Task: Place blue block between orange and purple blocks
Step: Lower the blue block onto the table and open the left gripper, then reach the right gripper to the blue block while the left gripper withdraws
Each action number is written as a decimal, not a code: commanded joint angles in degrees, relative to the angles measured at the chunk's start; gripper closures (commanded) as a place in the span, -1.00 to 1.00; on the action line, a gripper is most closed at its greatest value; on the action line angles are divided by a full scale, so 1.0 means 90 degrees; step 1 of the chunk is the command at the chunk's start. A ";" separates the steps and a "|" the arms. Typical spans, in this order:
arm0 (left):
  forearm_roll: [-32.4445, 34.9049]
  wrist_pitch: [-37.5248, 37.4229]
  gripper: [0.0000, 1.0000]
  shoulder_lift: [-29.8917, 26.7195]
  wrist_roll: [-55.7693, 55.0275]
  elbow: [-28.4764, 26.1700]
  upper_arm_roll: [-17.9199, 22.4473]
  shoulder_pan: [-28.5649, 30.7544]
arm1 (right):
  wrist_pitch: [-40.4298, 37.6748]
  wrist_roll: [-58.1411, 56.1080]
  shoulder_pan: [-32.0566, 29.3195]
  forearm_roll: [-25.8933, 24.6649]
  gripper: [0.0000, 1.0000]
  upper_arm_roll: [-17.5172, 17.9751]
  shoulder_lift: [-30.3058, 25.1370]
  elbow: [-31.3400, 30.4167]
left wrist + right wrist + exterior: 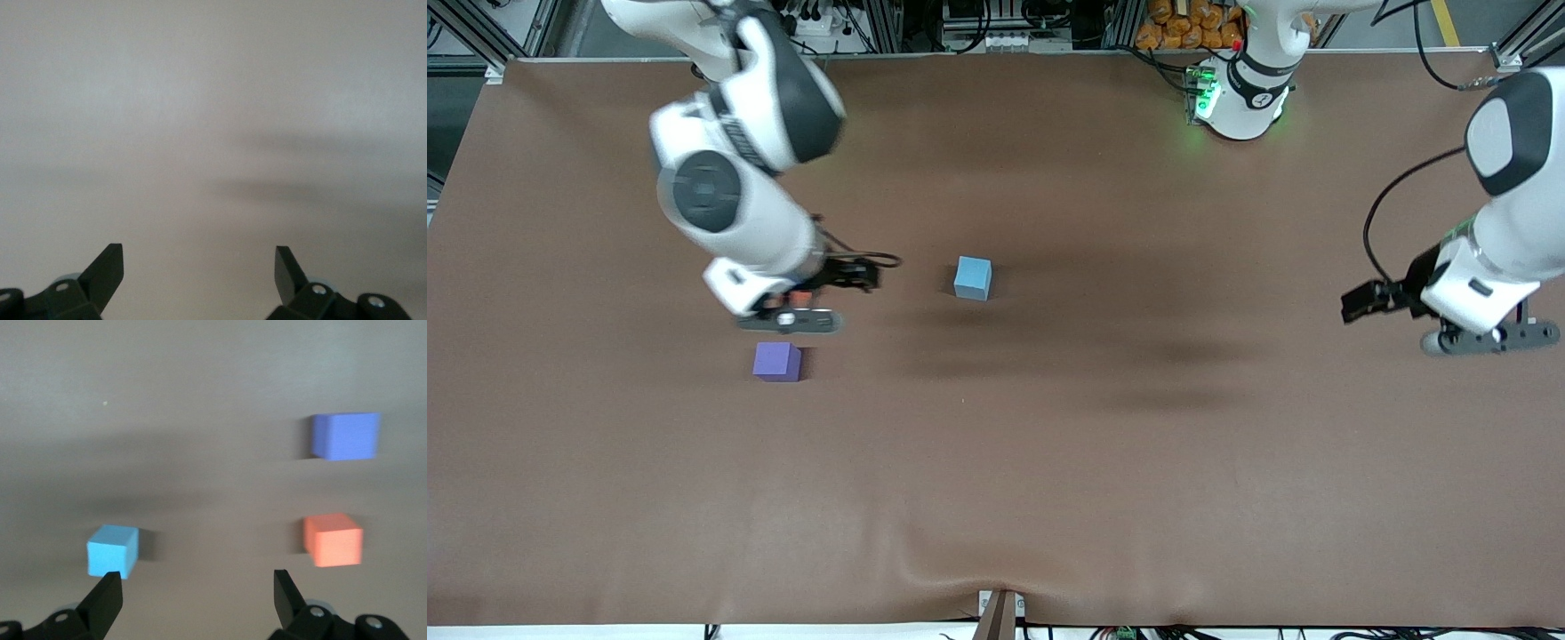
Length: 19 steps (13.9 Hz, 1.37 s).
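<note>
A: How do the fingers of the right gripper (195, 590) stand, and what do they touch?

B: Spread wide, with nothing between them. In the right wrist view one fingertip (107, 590) sits just beside the blue block (112, 551) as pictured, but the gripper hangs above the worktop (1049, 462) and grips no cube.

A: And the left gripper (199, 267)?

B: Its fingers (107, 263) are likewise spread and hold nothing. That arm is moving over bare worktop at the left arm's end of the table, well apart from all three cubes.

A: Where is the blue block?

B: It rests on the worktop near the middle, toward the right arm's end, and apart from the other two. The purple block (776, 362) lies nearer to the front camera than the blue one.

A: What does one view show that another does not?

B: The front view shows the right gripper (791, 316) over the orange block (802, 294), which peeks out as a mere sliver under the wrist. The right wrist view shows that orange block (333, 539) whole, with the purple block (345, 435) near it, a gap of bare worktop between them, and the blue block off to one side. The left wrist view shows only worktop and shadows.
</note>
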 commanded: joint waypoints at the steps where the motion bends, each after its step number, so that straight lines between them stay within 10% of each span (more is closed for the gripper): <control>1: 0.0102 0.0116 -1.00 -0.0878 -0.0033 -0.0975 -0.0162 -0.0028 | 0.0551 0.0535 0.0444 0.0056 -1.00 -0.0078 0.0545 0.0041; 13: 0.0229 -0.1836 -1.00 -0.0842 0.1100 0.1228 -0.0338 0.0040 | 0.1579 0.2050 0.1577 0.0036 -1.00 -0.0078 0.1865 -0.0027; 19: 0.0073 -0.2170 -1.00 -0.0910 0.0778 0.1298 -0.0436 0.0040 | 0.1598 0.2275 0.1948 0.0037 -1.00 -0.0087 0.1904 -0.0095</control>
